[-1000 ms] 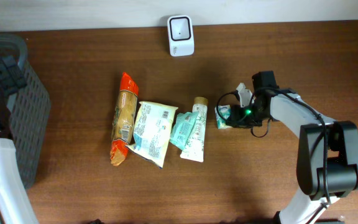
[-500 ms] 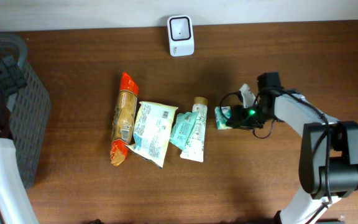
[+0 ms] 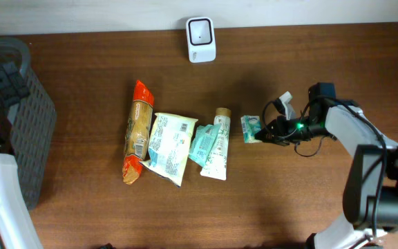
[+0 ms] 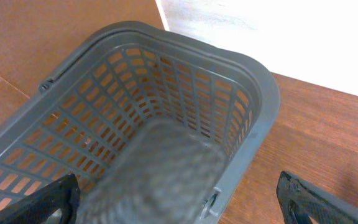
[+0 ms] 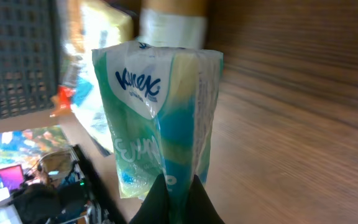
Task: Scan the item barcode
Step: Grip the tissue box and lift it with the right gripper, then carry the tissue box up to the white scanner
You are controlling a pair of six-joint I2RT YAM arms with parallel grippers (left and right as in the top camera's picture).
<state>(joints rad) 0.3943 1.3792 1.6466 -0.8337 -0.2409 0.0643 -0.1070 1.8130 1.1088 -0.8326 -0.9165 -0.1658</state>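
The item is a green and white Kleenex tissue pack (image 3: 250, 129), right of the row of goods in the overhead view. My right gripper (image 3: 268, 131) is shut on the pack's right end. In the right wrist view the pack (image 5: 160, 112) stands between the two black fingers (image 5: 156, 202), pinched at its lower edge by that gripper (image 5: 178, 198). No barcode shows on the faces I see. The white scanner (image 3: 200, 39) stands at the table's back edge. My left gripper (image 4: 179, 199) hangs open over the grey basket (image 4: 253, 74), holding nothing.
A red-orange biscuit pack (image 3: 138, 131), a yellow-white pouch (image 3: 169, 146), a teal packet (image 3: 204, 144) and a white tube (image 3: 218, 144) lie side by side mid-table. The grey basket (image 3: 36, 131) stands at the left edge.
My right arm has drawn back to the right and risen higher. The tissue pack in its jaws has shifted slightly to the right. The left arm has not moved.
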